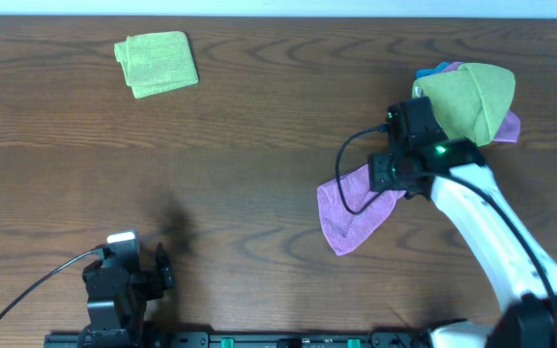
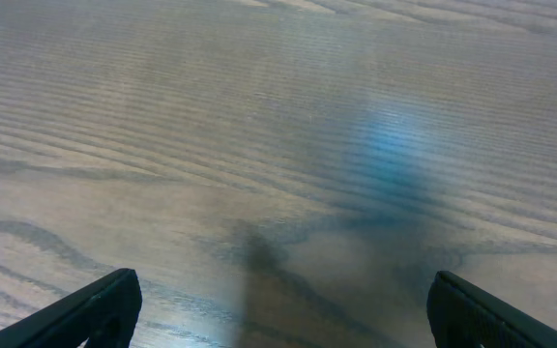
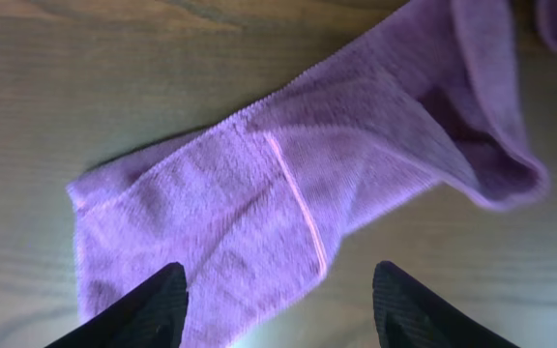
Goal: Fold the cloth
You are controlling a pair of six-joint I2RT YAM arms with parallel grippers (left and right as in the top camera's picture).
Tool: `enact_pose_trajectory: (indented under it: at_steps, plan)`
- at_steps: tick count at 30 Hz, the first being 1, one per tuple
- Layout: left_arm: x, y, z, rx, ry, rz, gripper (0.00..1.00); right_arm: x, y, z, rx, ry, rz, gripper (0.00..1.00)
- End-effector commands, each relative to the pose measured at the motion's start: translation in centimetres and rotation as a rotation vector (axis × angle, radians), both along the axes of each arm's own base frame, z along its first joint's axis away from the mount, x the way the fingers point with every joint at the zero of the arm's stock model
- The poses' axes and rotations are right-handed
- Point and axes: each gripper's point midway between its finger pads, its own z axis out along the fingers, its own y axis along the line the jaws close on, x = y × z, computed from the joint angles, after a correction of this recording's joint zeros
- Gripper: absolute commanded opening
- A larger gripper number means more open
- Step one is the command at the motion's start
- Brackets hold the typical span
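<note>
The cloth is a lilac-purple towel lying crumpled and stretched out on the brown table, right of centre. In the right wrist view the cloth lies partly doubled over, with a pale seam line across it and a rolled fold at the upper right. My right gripper hovers over the cloth's upper end. Its jaws are open in the right wrist view, with the cloth's edge under the left finger and nothing gripped. My left gripper rests at the front left, open over bare wood.
A bunch of cloths, lime green on top with blue and purple showing, lies just behind the right gripper. A folded lime-green towel sits at the back left. The right arm's cable loops over the cloth.
</note>
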Motion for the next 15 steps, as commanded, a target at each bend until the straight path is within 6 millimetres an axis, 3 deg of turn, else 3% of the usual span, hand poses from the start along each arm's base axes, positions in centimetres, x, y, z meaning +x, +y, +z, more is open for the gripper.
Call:
enact_pose_trajectory:
  at_steps: [1, 6, 12, 15]
  plan:
    - [-1.1, 0.2, -1.5, 0.017, 0.069, 0.001, 0.95, 0.5, -0.1, -1.6, 0.003, 0.026, -0.037, 0.59]
    - [-0.9, 0.2, -1.3, 0.017, 0.06, 0.001, 0.95, 1.2, 0.1, -4.0, 0.014, 0.064, -0.112, 0.56]
    - [-0.5, 0.0, -0.9, 0.011, 0.036, -0.006, 0.95, 2.5, -0.3, -5.4, 0.005, 0.039, -0.207, 0.52]
    - [0.3, -1.5, -0.2, -0.056, -0.009, -0.069, 0.95, 3.2, -0.4, -5.7, 0.009, 0.018, -0.244, 0.51]
